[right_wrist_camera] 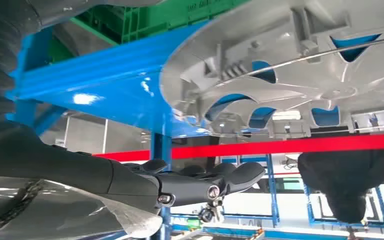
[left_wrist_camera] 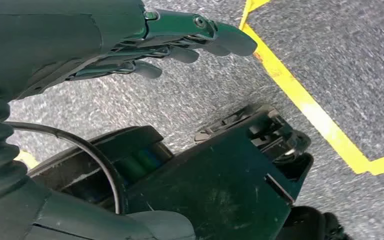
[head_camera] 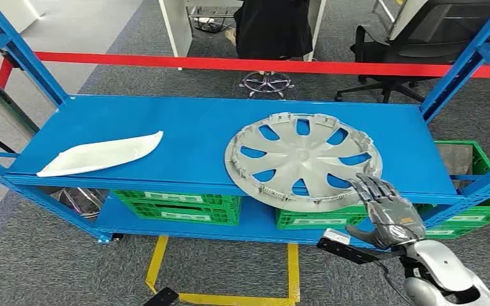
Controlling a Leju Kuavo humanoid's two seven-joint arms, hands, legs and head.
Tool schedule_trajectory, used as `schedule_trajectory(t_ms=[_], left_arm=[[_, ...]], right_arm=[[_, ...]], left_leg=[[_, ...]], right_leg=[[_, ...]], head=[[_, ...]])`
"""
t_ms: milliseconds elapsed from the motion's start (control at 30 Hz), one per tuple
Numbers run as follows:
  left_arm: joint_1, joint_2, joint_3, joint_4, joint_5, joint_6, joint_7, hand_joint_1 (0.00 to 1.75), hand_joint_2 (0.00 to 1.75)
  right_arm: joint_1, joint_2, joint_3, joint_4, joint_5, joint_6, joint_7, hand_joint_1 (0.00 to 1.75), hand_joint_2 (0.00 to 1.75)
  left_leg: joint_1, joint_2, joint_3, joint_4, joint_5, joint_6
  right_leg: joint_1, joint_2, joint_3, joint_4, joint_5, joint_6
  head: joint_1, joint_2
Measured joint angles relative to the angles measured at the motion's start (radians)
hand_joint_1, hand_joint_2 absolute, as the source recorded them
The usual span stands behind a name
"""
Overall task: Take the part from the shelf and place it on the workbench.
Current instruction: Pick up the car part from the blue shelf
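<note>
Hubcap (head_camera: 303, 159), grey and spoked, lies flat on the blue shelf (head_camera: 191, 134) toward its right end, its rim jutting a little over the front edge. A white curved panel (head_camera: 102, 154) lies near the shelf's left front corner. Green crates (head_camera: 178, 207) sit on the level below. The right hand (head_camera: 383, 210) is just beside the hubcap's front rim, fingers apart, holding nothing. The left hand (left_wrist_camera: 180, 40) hangs over grey carpet with yellow tape (left_wrist_camera: 310, 110), fingers loosely extended and empty.
</note>
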Motion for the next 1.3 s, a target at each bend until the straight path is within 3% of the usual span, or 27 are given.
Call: schedule_trajectory(t_ms=[233, 600, 733, 867, 1000, 1033, 1300], left_arm=[[-0.013, -0.008, -0.034, 0.000, -0.034, -0.011, 0.014, 0.00, 1.75], [-0.024, -0.022, -0.080, 0.000, -0.068, -0.019, 0.032, 0.00, 1.75], [-0.026, -0.025, -0.092, 0.000, -0.071, -0.020, 0.035, 0.00, 1.75], [-0.027, -0.028, -0.101, 0.000, -0.070, -0.021, 0.036, 0.00, 1.75], [-0.028, -0.028, -0.104, 0.000, -0.069, -0.021, 0.036, 0.00, 1.75], [-0.028, -0.028, -0.104, 0.000, -0.069, -0.021, 0.036, 0.00, 1.75], [-0.028, -0.028, -0.111, 0.000, -0.060, -0.018, 0.035, 0.00, 1.75]], right_arm=[[-0.145, 0.008, 0.083, 0.144, 0.011, 0.038, 0.016, 0.00, 1.75], [-0.359, 0.066, 0.147, 0.435, -0.055, 0.081, 0.014, 0.00, 1.75], [-0.404, 0.091, 0.153, 0.532, -0.103, 0.089, -0.006, 0.57, 1.75], [-0.428, 0.116, 0.154, 0.607, -0.131, 0.081, -0.038, 0.63, 1.75], [-0.441, 0.131, 0.154, 0.643, -0.134, 0.073, -0.048, 1.68, 1.75], [-0.443, 0.134, 0.155, 0.649, -0.134, 0.071, -0.050, 1.75, 1.75], [-0.438, 0.146, 0.155, 0.655, -0.149, 0.059, -0.066, 1.75, 1.75]], left_leg=[[0.000, 0.000, 0.000, 0.000, 0.001, 0.000], [0.000, -0.001, -0.001, 0.000, 0.002, 0.000], [0.000, -0.001, -0.001, 0.000, 0.002, 0.000], [0.000, -0.001, -0.001, 0.000, 0.002, 0.000], [0.001, 0.000, -0.001, 0.000, 0.002, 0.000], [0.001, 0.000, -0.001, 0.000, 0.002, 0.000], [0.002, 0.000, -0.001, 0.000, 0.006, 0.001]], right_leg=[[0.000, -0.001, 0.000, 0.000, 0.000, 0.000], [0.000, -0.001, -0.001, 0.000, 0.001, 0.001], [0.000, -0.001, -0.001, 0.000, 0.002, 0.001], [0.000, -0.001, -0.001, 0.000, 0.002, 0.001], [0.001, 0.000, -0.001, 0.000, 0.002, 0.001], [0.001, 0.000, -0.001, 0.000, 0.002, 0.001], [0.002, 0.000, -0.001, 0.000, 0.005, 0.002]], head=[[0.000, 0.000], [0.000, 0.000], [0.000, 0.000], [0.000, 0.000], [0.000, 0.000], [0.000, 0.000], [0.000, 0.000]])
